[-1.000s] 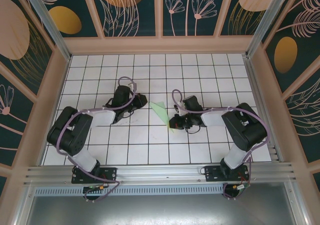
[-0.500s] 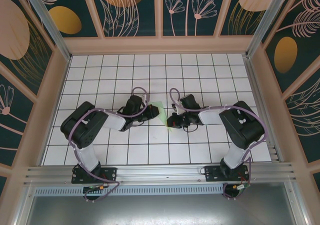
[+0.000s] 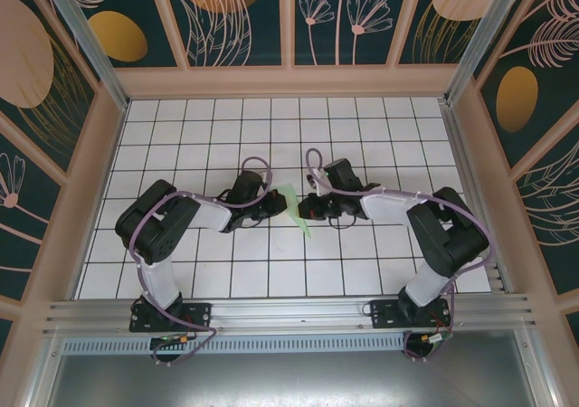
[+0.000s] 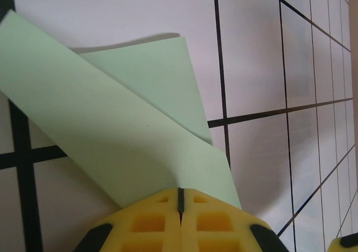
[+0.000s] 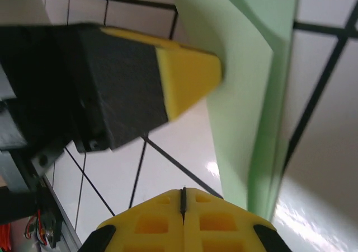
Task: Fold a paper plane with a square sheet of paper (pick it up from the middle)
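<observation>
The sheet of paper is pale mint green, unprinted and partly folded. In the left wrist view a long flap lies slantwise over a second layer, with crisp edges. It sits near the middle of the white gridded table, between the two arms. The left gripper has its jaws together, tips at the paper's near edge. The right gripper is likewise closed, just beside a raised fold. Whether either tip pinches any paper is hidden — from above, both grippers cover part of the sheet's outline.
</observation>
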`<state>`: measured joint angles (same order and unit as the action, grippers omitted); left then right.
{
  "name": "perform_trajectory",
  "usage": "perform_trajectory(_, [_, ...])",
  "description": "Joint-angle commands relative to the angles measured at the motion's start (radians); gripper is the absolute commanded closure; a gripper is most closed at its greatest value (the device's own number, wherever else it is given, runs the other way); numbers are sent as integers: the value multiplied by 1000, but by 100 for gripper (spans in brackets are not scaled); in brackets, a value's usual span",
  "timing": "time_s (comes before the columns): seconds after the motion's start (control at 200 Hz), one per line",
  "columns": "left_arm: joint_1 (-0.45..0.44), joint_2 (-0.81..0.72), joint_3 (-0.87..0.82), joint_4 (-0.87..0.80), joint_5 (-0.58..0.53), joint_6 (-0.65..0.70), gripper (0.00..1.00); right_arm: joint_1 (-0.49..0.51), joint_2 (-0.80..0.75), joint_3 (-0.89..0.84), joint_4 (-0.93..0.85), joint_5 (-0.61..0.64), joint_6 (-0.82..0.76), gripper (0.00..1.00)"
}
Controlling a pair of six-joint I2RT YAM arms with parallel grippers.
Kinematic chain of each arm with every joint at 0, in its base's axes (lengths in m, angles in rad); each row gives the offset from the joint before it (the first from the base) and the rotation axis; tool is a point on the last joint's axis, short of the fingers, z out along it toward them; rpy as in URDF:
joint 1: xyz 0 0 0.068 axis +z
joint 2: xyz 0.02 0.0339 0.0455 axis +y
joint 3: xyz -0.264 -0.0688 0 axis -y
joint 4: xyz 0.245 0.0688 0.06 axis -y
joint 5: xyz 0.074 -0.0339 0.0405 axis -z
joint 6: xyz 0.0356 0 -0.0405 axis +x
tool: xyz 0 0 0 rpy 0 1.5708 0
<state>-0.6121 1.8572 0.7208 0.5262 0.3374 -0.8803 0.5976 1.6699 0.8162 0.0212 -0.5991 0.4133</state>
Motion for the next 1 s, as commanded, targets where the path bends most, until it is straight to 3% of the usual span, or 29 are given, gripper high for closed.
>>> perform_trajectory(0.0, [-6,34,22,-71,-34,26,94,16,69,50,-24,11,-31,100])
perform_trajectory(0.305, [-6,69,71,-208,-89,6,95,31,198,134,-66,24,-71,100])
perform_trajectory(0.58, [-6,117,120,-346,-154,-23,96,32,134,71,-147,16,-135,100])
perform_trajectory(0.996, [-6,134,138,-380,-170,-40,96,32,22,-106,-185,-15,-165,100])
